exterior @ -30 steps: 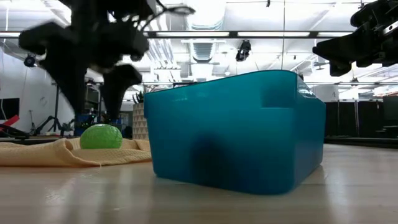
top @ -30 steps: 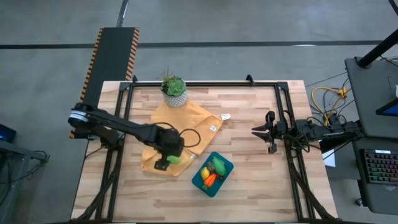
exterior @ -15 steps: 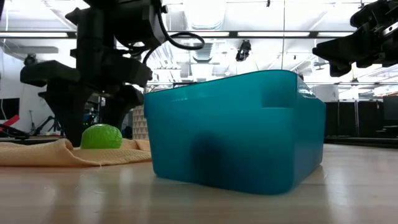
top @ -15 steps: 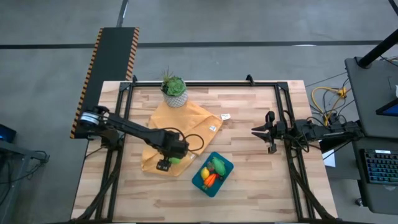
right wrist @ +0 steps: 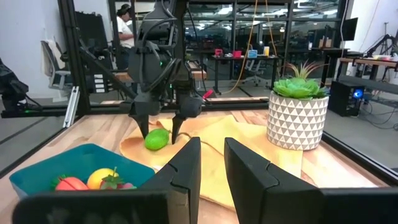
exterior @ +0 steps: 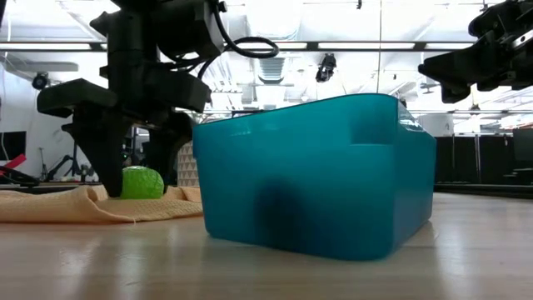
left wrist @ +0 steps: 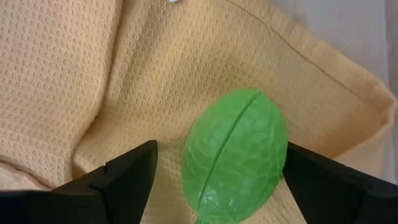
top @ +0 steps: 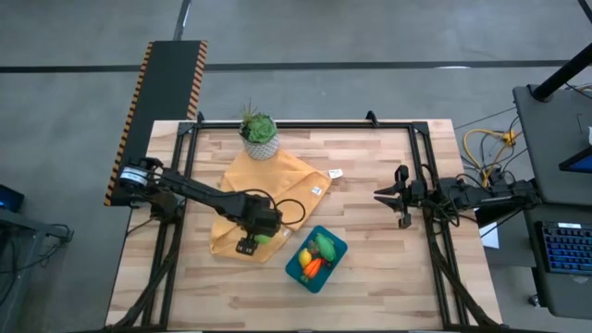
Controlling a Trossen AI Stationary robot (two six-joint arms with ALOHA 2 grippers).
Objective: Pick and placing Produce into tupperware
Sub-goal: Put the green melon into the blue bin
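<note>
Yellow cloth (top: 268, 199) bears potted plant (top: 258, 135), green produce (left wrist: 236, 155).
</note>
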